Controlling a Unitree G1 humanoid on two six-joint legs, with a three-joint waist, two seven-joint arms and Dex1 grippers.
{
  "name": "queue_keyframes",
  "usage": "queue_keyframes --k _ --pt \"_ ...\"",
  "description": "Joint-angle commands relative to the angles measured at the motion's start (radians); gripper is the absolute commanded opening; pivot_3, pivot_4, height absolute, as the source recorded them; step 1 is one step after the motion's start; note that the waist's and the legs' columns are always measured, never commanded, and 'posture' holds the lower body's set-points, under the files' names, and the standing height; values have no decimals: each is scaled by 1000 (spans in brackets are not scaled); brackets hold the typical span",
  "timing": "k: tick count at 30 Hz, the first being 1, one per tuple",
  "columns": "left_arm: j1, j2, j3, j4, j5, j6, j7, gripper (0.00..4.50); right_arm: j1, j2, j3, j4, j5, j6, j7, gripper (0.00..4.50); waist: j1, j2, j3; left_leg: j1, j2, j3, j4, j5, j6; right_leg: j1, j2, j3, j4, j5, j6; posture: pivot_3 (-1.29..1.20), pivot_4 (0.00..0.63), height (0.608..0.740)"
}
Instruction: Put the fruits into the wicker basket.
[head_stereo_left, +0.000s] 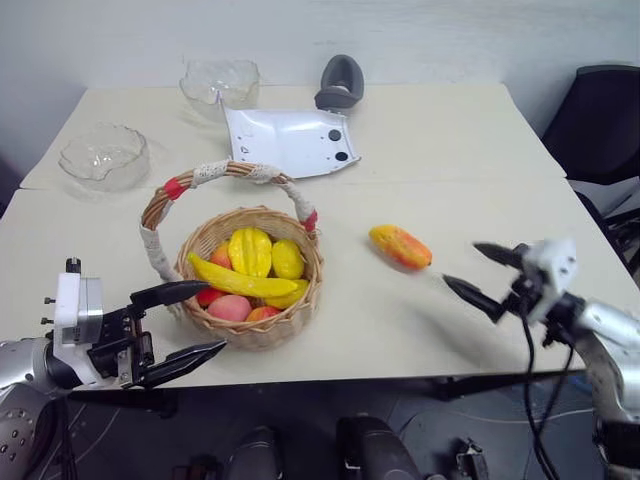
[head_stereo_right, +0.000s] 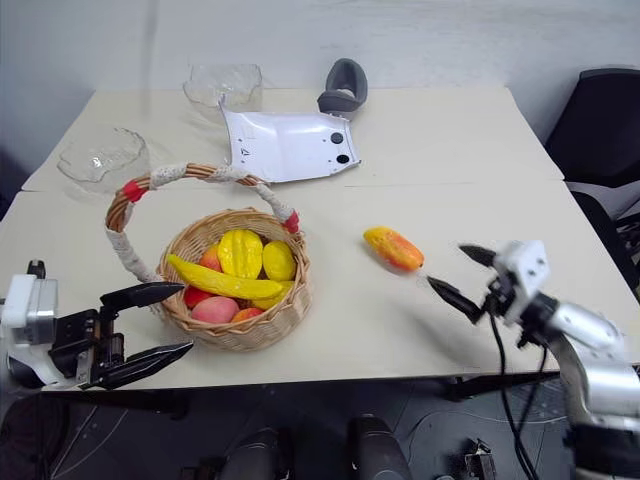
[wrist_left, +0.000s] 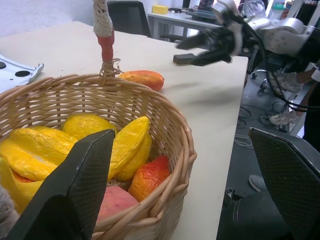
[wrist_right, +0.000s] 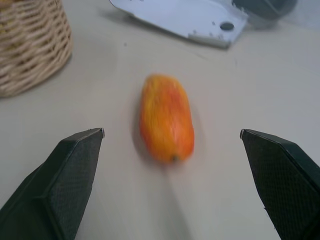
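Underneath, the wicker basket (head_stereo_left: 262, 325) perhaps hides more fruits (head_stereo_left: 250, 270).

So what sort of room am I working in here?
Probably an office or lab: pale tables pushed together against a plain wall, a black office chair beside them, and in the left wrist view another desk with clutter behind.

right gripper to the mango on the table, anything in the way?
Nothing visible. The right gripper is open and aimed at the mango, with only bare table between them. The wicker basket stands off to the mango's far side, and the white plate lies further back.
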Motion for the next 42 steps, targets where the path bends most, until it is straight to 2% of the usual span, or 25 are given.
queue_keyframes --k 1,5,8,11,16,19,23,24,27,31,34,37,39,42 --pt "0 2 -12 5 12 -23 -7 4500 -117 8 79 81 -59 14 -26 4476 4 0 0 -1 0 0 0 0 0 -1 0 0 0 0 0 0 150 740" --pt "-12 -1 -21 12 11 -30 -1 4500 -300 60 162 231 -111 104 -94 4476 4 0 0 -2 0 0 1 2 -4 -2 -1 0 0 0 0 0 150 740" --pt "-7 -4 3 31 9 -40 -5 4500 -380 67 226 326 -140 188 -76 4476 4 0 0 -3 0 0 1 2 -3 -2 -1 0 1 0 0 0 150 740" --pt "6 2 18 45 12 -46 -18 4500 -424 85 238 379 -101 285 -38 4476 2 0 0 -3 0 0 1 2 -3 -3 -1 0 0 0 0 0 150 740" --pt "2 6 34 50 -4 -55 -29 4500 -453 70 266 475 -118 248 67 4476 2 0 0 -3 0 0 1 0 1 -3 -1 -1 1 0 0 0 150 740" --pt "-8 11 48 62 5 -69 -35 4500 -458 54 264 513 -120 239 110 3852 2 0 0 -3 0 0 1 0 1 -3 -1 -1 1 0 0 0 150 740" --pt "-23 28 72 73 -17 -57 -40 4500 -444 38 233 510 -77 170 225 2516 2 0 0 -3 0 0 1 0 1 -3 -1 -1 2 0 0 0 150 740" --pt "-23 31 72 75 -15 -58 -47 4500 -440 28 235 509 -82 154 247 2312 2 0 0 -3 0 0 1 0 1 -3 -1 -1 2 0 0 0 150 740" --pt "-35 24 62 57 -12 -57 -23 4500 -410 7 184 384 42 95 431 2293 3 0 0 -3 0 0 1 0 1 -3 -1 -1 2 0 0 0 150 740" --pt "-11 39 82 42 -21 -38 -21 4500 -390 -142 272 112 139 346 587 2293 1 3 2 -3 0 0 1 0 1 -3 -1 -1 2 0 0 0 150 740" --pt "32 34 111 32 -42 -18 -19 4500 -436 -127 327 -62 261 582 527 2293 -7 2 1 -2 1 0 0 0 1 -3 -1 -1 2 0 0 0 150 740" --pt "78 8 145 13 -79 9 19 4500 -516 17 361 -139 303 711 350 2293 -20 2 1 -1 3 0 0 0 0 -3 -1 -1 4 -1 -1 0 150 740" --pt "120 -6 161 12 -56 -4 15 4500 -562 129 385 -153 286 732 233 2293 -25 2 1 -2 2 -1 0 0 -1 -4 -1 -1 5 -1 -2 0 150 740" --pt "169 -29 184 13 -45 -11 25 4500 -601 270 432 -132 209 657 109 2293 -24 2 1 -4 2 -2 0 1 -2 -5 -1 -2 5 -1 -2 0 150 740"
